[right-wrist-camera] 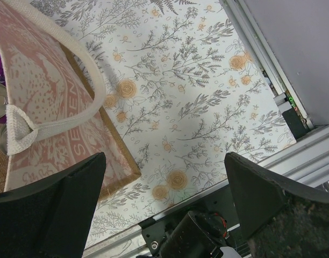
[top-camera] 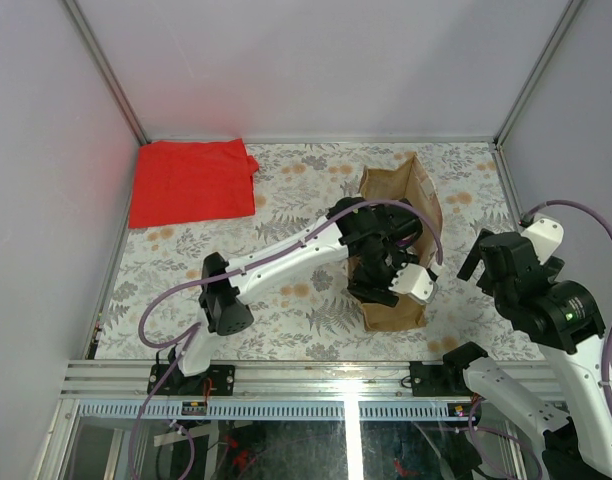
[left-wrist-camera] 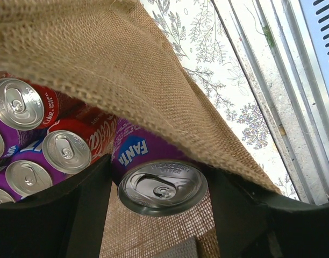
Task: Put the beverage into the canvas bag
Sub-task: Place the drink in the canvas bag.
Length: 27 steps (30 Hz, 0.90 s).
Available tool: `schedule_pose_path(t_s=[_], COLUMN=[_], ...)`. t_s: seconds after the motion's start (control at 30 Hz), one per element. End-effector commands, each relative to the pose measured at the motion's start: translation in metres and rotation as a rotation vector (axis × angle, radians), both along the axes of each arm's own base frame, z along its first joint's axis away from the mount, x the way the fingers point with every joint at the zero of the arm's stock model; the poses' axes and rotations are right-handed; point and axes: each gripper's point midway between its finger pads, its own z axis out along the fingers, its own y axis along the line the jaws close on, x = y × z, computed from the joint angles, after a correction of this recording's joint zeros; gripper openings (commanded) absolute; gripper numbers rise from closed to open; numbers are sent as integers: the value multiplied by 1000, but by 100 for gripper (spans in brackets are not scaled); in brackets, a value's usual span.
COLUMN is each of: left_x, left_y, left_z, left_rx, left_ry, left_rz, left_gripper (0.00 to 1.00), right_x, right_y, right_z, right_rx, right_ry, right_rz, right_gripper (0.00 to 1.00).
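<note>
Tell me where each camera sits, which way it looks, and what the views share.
Top external: above and behind the bases, looking down on the floral table; the left arm and right arm show.
Left wrist: on the left gripper inside the canvas bag, facing the Fanta can between its dark fingers.
Right wrist: on the open right gripper, looking down past the bag's side at the table.
Shared: all three show the bag.

We locate the purple Fanta can [left-wrist-camera: 162,185], lid up, inside the open, upright tan canvas bag [top-camera: 396,315].
</note>
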Motion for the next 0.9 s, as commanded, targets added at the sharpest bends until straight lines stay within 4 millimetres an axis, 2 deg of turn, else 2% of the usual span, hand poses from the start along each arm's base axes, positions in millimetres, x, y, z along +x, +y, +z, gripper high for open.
schedule_pose_path(t_s=[0.0,0.2,0.47,0.87], left_x=[-15,-12,-14,-17], left_y=[-1,-11,-7,-13], left_z=[-7,-17,-35,-55], left_rx=[47,58,109,127], left_ry=[-4,6,30,68], left_rz=[-53,-38,-37,-27], left_gripper=[0,0,0,0], right_x=[-2,2,4,0], right_y=[-3,0,-2,-5], right_z=[-3,-3,-1,1], right_rx=[4,-8,-27,-25], right_ry=[-4,3,3,-1], right_rz=[-25,-2,4,-16], right_gripper=[99,99,99,99])
